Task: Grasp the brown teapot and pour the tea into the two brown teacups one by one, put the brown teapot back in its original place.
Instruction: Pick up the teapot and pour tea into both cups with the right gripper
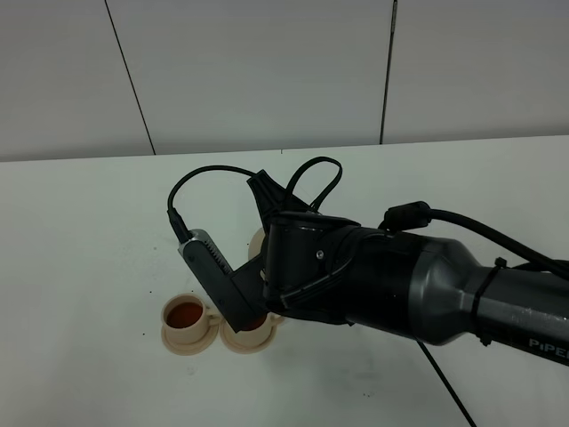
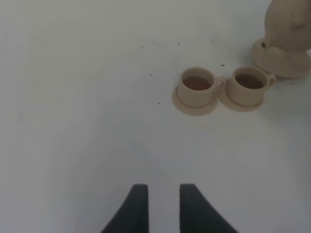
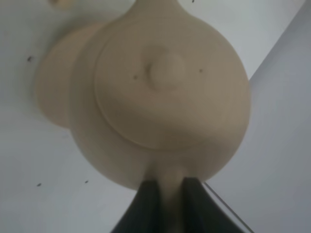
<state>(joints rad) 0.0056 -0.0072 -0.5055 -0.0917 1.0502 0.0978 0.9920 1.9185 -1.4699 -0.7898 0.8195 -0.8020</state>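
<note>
With tea showing dark in both brown teacups (image 2: pixel 197 85) (image 2: pixel 249 85), judged to be on the last step: returning the brown teapot (image 3: pixel 163 92) to its wide saucer (image 3: pixel 53 92). Right tool (image 3: pixel 171 191) clamped on the teapot's loop handle, dark fingers (image 3: pixel 146 204) either side of the tan strap, lid knob facing the wrist camera. Teapot seen over the wide saucer, which peeks out to one side of the belly; whether the base already touches it or hangs just above, cannot tell from these views. From the left wrist view, pot leaning somewhat, spout toward the nearer cup, sitting at or just over that saucer. Next move, as a guess: level the pot, centre it over the saucer rather than off to one edge, settle it down gently, then loosen the grip and draw back without snagging the handle or knocking the cup just beside. Left tool (image 2: pixel 159 206) idle, well apart from the crockery, jaws parted with bare surface showing between them. Cups side by side on small saucers, touching or nearly so. White bench (image 1: pixel 89 222), matte, a few dark specks near the cups. Behind, pale grey panelled wall (image 1: pixel 267 62) with thin dark seams; nothing else in sight.
</note>
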